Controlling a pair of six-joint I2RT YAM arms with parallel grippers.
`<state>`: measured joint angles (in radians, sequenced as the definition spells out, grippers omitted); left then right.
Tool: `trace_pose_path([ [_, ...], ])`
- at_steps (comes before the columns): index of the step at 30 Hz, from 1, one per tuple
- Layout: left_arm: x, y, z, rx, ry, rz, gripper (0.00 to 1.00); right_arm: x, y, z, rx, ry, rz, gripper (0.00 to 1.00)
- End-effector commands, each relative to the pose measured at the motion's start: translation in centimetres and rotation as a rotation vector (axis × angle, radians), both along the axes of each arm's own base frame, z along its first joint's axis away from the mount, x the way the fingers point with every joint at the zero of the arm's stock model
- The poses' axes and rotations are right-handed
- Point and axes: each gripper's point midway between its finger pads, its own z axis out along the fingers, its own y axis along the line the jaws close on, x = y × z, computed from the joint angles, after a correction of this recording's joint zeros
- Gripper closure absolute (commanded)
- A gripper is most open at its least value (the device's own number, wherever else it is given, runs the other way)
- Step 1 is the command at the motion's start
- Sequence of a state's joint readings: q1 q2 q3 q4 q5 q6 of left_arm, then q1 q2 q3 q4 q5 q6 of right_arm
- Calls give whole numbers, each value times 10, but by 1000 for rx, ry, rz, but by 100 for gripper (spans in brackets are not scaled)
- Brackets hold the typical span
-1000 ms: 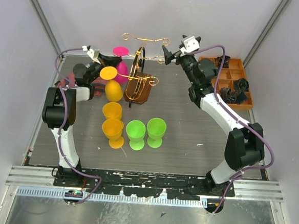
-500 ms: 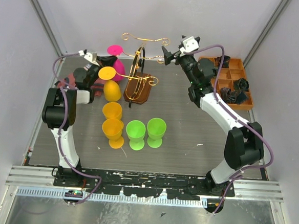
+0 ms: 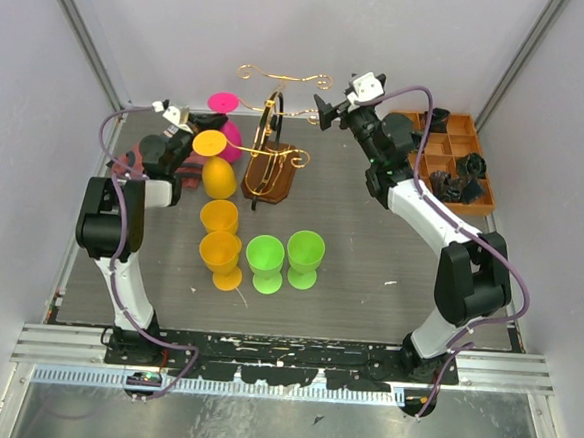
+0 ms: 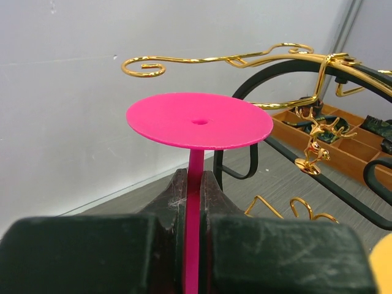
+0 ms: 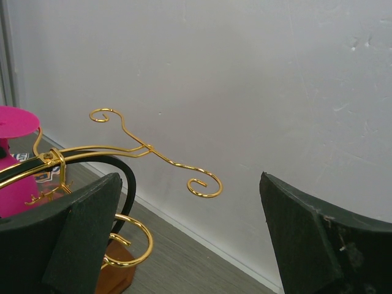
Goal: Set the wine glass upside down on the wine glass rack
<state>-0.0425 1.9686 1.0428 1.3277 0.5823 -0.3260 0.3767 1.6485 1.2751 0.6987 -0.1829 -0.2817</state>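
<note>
At the bench's point(image 3: 370, 245) 12 o'clock edge, your wine glass rack point(image 3: 271, 173) stands upright on its wooden base. At its 10 o'clock sits the pink wine glass point(image 4: 199, 120), foot up, its stem clamped in your left pincer point(image 4: 195, 185). Your right pincer point(image 5: 190, 233), at the rack's 2 o'clock, gapes wide, holding nothing.

the pink wine glass point(image 4: 199, 120) is upside down, foot level on top, stem pinched in the left hand point(image 4: 195, 187), just beside the upright gold wire rack point(image 3: 271, 169) with its brown base.
</note>
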Motion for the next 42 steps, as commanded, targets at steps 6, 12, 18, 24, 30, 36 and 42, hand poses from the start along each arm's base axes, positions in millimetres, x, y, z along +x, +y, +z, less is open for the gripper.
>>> trace_pose_path([
  [6,-8,-7,-4,61,-1,-19,46,0,-2,28,42,-60,12,0],
  [12,-4,17,-17,67,49,65,37,3,-6,23,46,-45,7,0],
  [18,-1,66,-20,-1,90,187,32,8,-11,20,58,-16,-7,0],
  [24,-2,105,-15,-5,114,302,31,4,-30,14,85,91,-77,0],
  [30,-3,134,2,51,132,458,28,-19,-51,-1,114,293,-150,0],
  [36,-4,144,66,48,68,518,28,-60,-57,-23,107,495,-130,0],
  [42,-10,113,159,43,-101,434,28,-109,-39,-54,-27,762,25,1],
])
